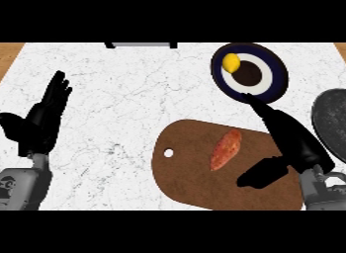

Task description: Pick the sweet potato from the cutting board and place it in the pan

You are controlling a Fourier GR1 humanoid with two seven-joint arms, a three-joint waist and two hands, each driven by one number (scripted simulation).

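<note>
Spreading across nearly the whole view, the white marbled counter (132, 99) carries everything else, with strips of wood showing at its far left and right corners. On its near right part lies the brown cutting board (194, 185), rounded at the corners, with a small hole near its left edge. A dark pan (340, 123) sits at the right edge of the view, partly cut off, just beside the board's right side. Farther back stands a dark blue plate (274, 81) with a white ring and a dark centre. The right hand (289, 138) hovers over the board's right side, fingers straight and pointing toward the plate, thumb spread out to the left, holding nothing. The left hand (37, 118) rests open at the left, fingers up, well apart from the board. The sweet potato (226, 149) lies tilted on the board, just left of the right hand, not touched. A small yellow lemon (231, 62) sits on the plate's left part.
</note>
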